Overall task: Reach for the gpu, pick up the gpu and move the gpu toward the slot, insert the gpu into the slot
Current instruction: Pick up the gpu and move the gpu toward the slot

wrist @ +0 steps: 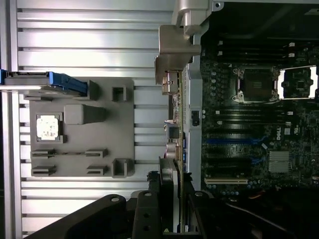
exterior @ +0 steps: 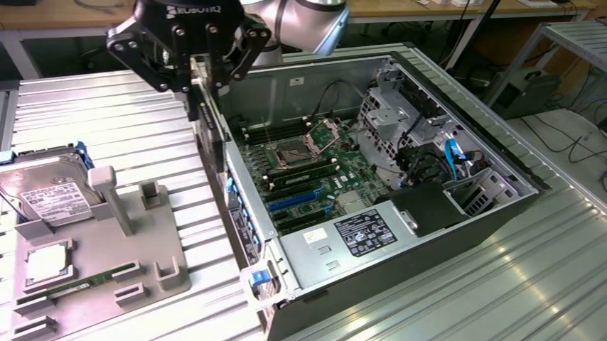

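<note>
The ribbed metal table [exterior: 124,121] is carrying an open computer case [exterior: 427,277], which is lying on its side. Inside it the motherboard [exterior: 313,170] is lying flat, with a labelled power supply [exterior: 365,231] beside it and the blue slot [exterior: 292,200] sitting free near the board's middle.

On the exterior view's left a grey holder tray [exterior: 142,241] is lying on the table. It is keeping a hard drive [exterior: 47,195] at its far end, a square processor chip [exterior: 45,264] in a pocket and a green memory stick [exterior: 90,283] in a groove.

The gripper [exterior: 202,74] is hanging over the case wall that is facing the tray. Its jaws are clenching the upper edge of the gpu [exterior: 210,131]. The card is hanging upright, above the wall and well apart from the slot.

The exterior view is giving the card's dark flat side. The wrist view is looking down along it edge-on: the gpu [wrist: 172,132] is running from the gripper [wrist: 172,199] to its silvery bracket, between the tray [wrist: 124,129] and the motherboard [wrist: 249,119], with the slot [wrist: 227,141] to one side.
</note>
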Motion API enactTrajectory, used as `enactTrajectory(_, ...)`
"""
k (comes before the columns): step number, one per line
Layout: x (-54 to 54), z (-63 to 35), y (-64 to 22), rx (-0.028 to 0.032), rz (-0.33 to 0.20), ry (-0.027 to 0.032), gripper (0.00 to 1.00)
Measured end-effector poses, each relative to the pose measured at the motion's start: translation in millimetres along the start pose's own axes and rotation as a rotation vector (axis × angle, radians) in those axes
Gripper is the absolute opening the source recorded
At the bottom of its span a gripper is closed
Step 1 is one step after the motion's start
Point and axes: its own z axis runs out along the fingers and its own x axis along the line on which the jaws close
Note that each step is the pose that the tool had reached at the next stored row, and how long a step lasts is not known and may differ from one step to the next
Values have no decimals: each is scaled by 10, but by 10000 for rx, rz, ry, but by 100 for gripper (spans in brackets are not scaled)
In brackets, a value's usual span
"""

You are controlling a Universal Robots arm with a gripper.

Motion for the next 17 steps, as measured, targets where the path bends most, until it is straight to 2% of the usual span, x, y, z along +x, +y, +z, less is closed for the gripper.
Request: enactTrajectory(17, -780, 15, -7, 2, 0, 1, 27)
